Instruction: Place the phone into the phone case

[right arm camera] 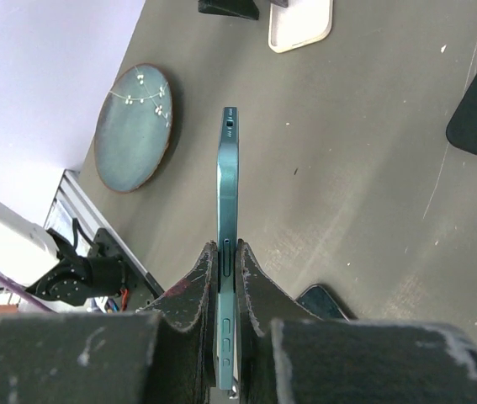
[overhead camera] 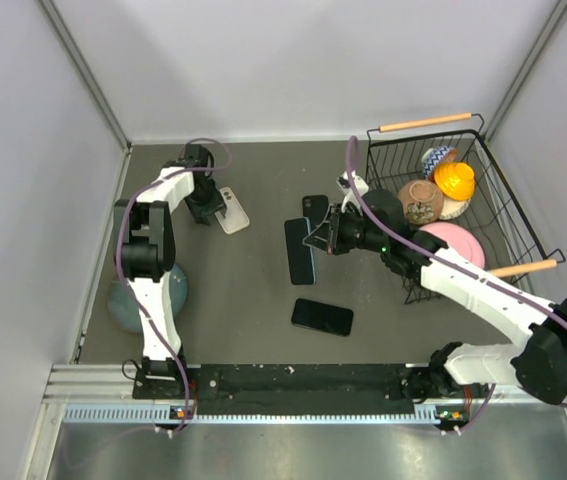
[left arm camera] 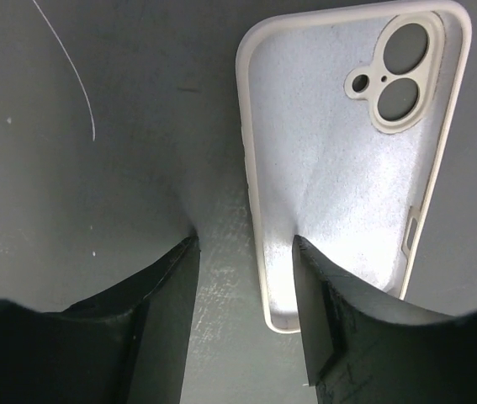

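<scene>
My right gripper [right arm camera: 228, 246] pinches the teal phone [right arm camera: 227, 160] by its two broad faces. The phone sticks out past the fingertips, edge-on in the wrist view and broad side up from the top. It is held over the middle of the counter [overhead camera: 253, 290], left of the wire basket [overhead camera: 375, 160]. My left gripper [left arm camera: 245, 244] is half spread and grips nothing, pointing down at the white phone case [left arm camera: 339, 160]. The case lies flat, open side up, at the far left of the counter, well apart from the phone. Its long rim sits in the gap between my fingers. The right finger [left arm camera: 331, 311] overlaps the case's lower end, can't tell if it's touching. A black phone [overhead camera: 322, 316] lies flat nearer the arm bases. A teal plate [right arm camera: 133, 126] lies by the left arm's base.
</scene>
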You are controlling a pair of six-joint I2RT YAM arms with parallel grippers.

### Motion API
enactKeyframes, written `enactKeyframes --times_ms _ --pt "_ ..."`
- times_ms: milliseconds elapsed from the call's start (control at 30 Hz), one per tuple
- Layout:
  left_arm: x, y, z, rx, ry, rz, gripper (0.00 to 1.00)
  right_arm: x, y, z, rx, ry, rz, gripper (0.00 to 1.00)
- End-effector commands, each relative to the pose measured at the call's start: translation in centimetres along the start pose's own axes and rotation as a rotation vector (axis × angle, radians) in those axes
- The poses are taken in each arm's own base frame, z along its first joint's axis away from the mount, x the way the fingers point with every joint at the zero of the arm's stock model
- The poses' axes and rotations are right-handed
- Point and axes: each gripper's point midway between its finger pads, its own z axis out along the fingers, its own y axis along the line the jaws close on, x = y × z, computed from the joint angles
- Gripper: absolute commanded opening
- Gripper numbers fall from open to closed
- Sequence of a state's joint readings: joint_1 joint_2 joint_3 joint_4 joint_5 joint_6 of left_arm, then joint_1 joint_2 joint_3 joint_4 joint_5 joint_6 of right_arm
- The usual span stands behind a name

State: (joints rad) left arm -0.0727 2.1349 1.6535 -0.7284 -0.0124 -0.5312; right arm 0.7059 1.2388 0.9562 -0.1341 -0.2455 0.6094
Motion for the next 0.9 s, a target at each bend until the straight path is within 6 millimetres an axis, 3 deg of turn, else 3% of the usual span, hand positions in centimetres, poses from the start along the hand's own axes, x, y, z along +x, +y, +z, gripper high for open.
enactKeyframes --times_ms 0,100,233,267,367,467,667,867 --pt "-0.5 -0.5 -0.4 0.015 -0.01 0.006 0.52 -2.4 2.2 -1.4 -0.066 -0.091 -0.036 0.0" --pt "0.6 -0.4 -0.2 0.029 0.024 0.021 0.46 -2.3 1.9 -1.7 -0.054 -0.1 -0.025 0.0" --pt "1.5 -0.2 -0.7 0.042 0.041 0.058 0.26 -2.3 2.0 -2.0 -0.059 -0.104 -0.003 0.0" --pt "1.9 -0.1 -1.2 0.046 0.045 0.067 0.14 -2.1 2.1 -2.1 -0.061 -0.099 0.002 0.0" --pt "3.0 -0.2 -2.5 0.059 0.043 0.11 0.01 -1.6 1.9 -2.3 -0.06 -0.09 0.022 0.0" --pt "4.8 -0.5 -4.2 0.086 0.043 0.152 0.0 -0.9 1.8 -2.3 -0.063 -0.08 0.045 0.0" --pt "10.7 -1.0 -6.6 0.138 0.067 0.238 0.0 0.5 0.3 -2.1 -0.021 -0.056 0.073 0.0" --pt "16.7 -1.9 -7.2 0.182 0.107 0.284 0.0 1.4 -0.2 -1.9 -0.01 -0.035 0.103 0.0"
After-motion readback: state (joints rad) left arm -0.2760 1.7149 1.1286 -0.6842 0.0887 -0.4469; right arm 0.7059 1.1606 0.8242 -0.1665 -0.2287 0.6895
